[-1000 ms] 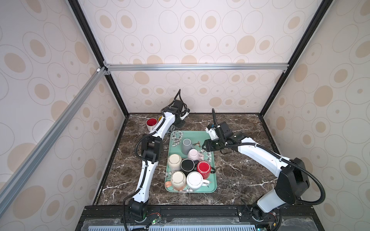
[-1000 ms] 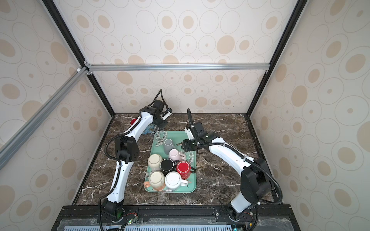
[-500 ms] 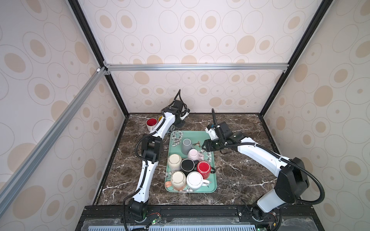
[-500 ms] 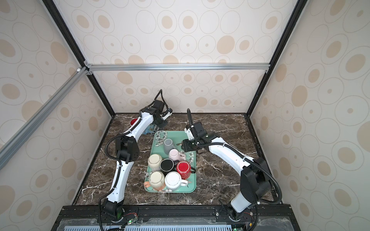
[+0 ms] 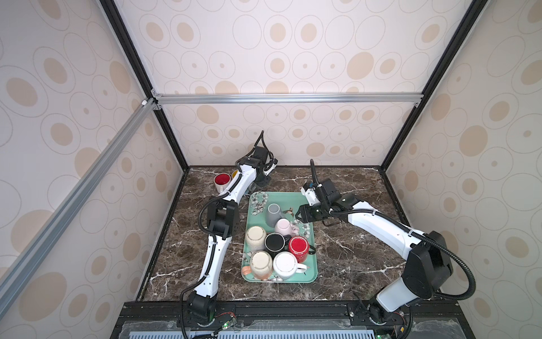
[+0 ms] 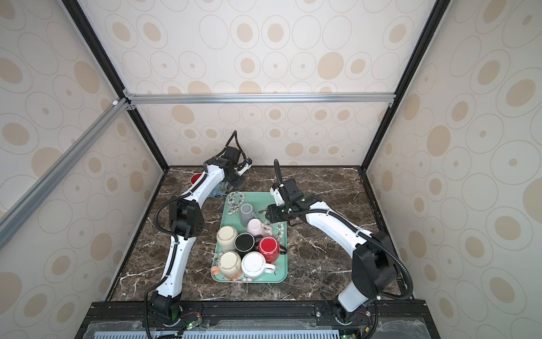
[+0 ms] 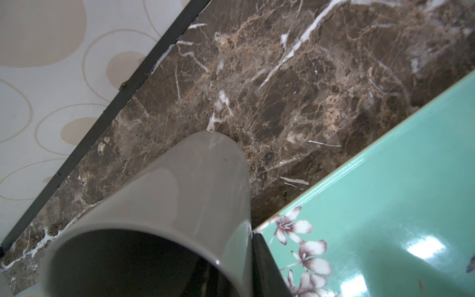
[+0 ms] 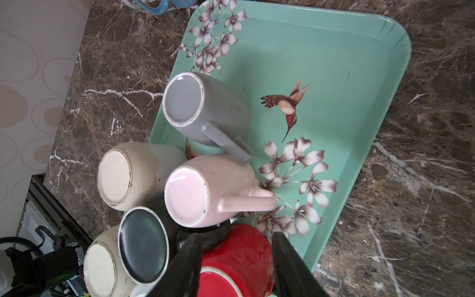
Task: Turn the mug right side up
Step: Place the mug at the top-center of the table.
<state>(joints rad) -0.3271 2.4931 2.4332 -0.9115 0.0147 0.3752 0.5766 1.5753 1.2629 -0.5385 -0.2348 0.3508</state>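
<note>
A grey mug (image 7: 200, 185) stands right side up on the marble table, mouth towards the left wrist camera, beside the far left corner of the green tray (image 7: 398, 180). My left gripper (image 7: 239, 257) straddles its rim: one finger (image 7: 262, 257) lies against the outer wall, the other is lost in the dark inside. In both top views the left gripper (image 5: 262, 183) (image 6: 236, 182) covers this mug. My right gripper (image 8: 235, 246) is open, hovering over the tray (image 5: 305, 199) above a red mug (image 8: 239, 257), holding nothing.
Several mugs stand upside down on the tray: grey (image 5: 274, 214), pink (image 5: 283, 227), cream (image 5: 255, 237), black (image 5: 274, 242), red (image 5: 299, 248), white (image 5: 286, 265). An upright red-lined mug (image 5: 222, 180) sits at the back left, and a blue mug (image 6: 217, 192) lies under the left arm.
</note>
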